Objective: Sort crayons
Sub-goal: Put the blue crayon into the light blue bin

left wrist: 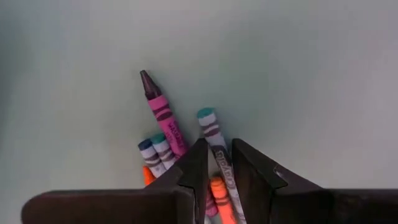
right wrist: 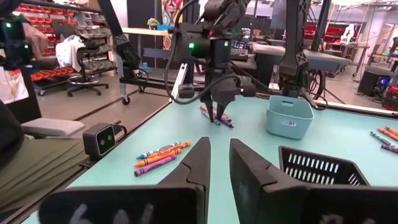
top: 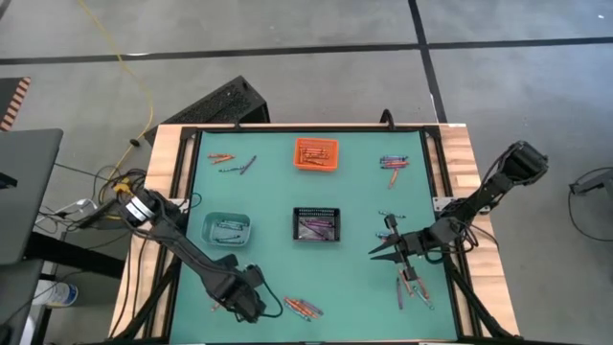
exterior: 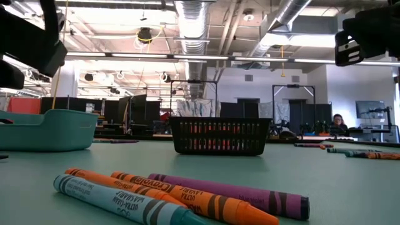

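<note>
A small pile of crayons (left wrist: 163,121) lies on the green table near its front left: pink, blue, teal and orange sticks. My left gripper (left wrist: 219,144) points straight down just above this pile (right wrist: 216,116). Its fingers are a narrow gap apart, with a teal-tipped crayon (left wrist: 211,127) and an orange one showing in the gap. In the high view the left gripper (top: 247,305) covers the pile. My right gripper (top: 375,252) hovers level over the table's right half, open, with nothing between its fingers (right wrist: 219,142).
An orange bin (top: 316,153) stands at the far centre, a black basket (top: 316,225) in the middle and a teal bin (top: 227,228) to its left. Loose crayon groups lie far left (top: 233,161), far right (top: 393,163), near right (top: 412,286) and near centre (top: 303,308).
</note>
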